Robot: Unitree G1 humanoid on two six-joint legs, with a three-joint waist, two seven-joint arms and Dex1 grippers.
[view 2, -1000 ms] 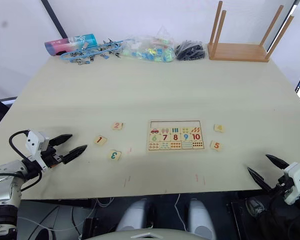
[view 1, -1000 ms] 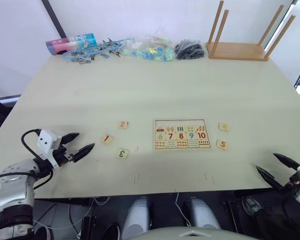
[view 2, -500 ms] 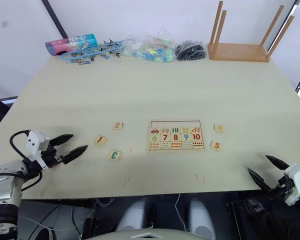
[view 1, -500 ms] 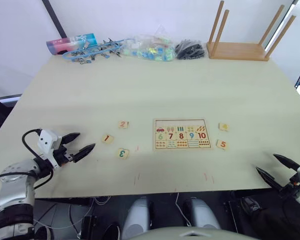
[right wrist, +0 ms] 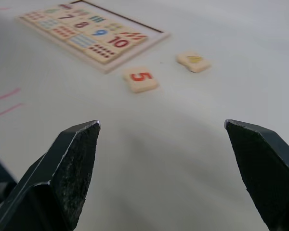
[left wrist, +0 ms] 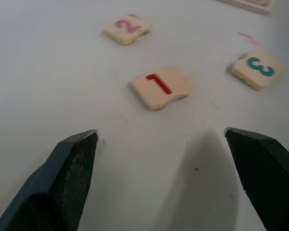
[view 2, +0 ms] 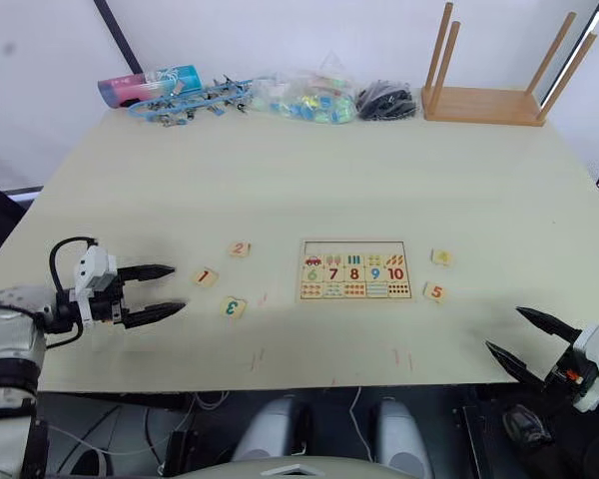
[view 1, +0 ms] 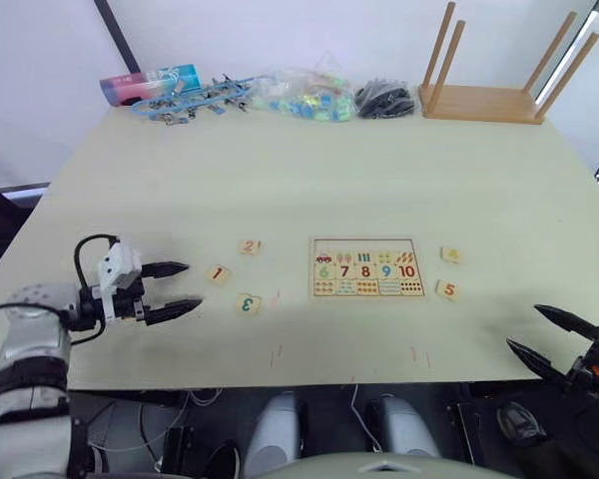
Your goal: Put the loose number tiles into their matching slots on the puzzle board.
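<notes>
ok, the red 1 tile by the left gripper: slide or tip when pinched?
The red 1 tile lies flat and thin on the smooth table, so it will probably slide, not tip. Looks stiff and light. Its low edges give the open left gripper little to grip.

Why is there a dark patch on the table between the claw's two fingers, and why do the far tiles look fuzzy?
Left wrist view: the dark patch is a finger's shadow on the table, beside the red 1 tile; the 2 tile looks softer. Right wrist view: the 4 tile and puzzle board are blurry.
</notes>
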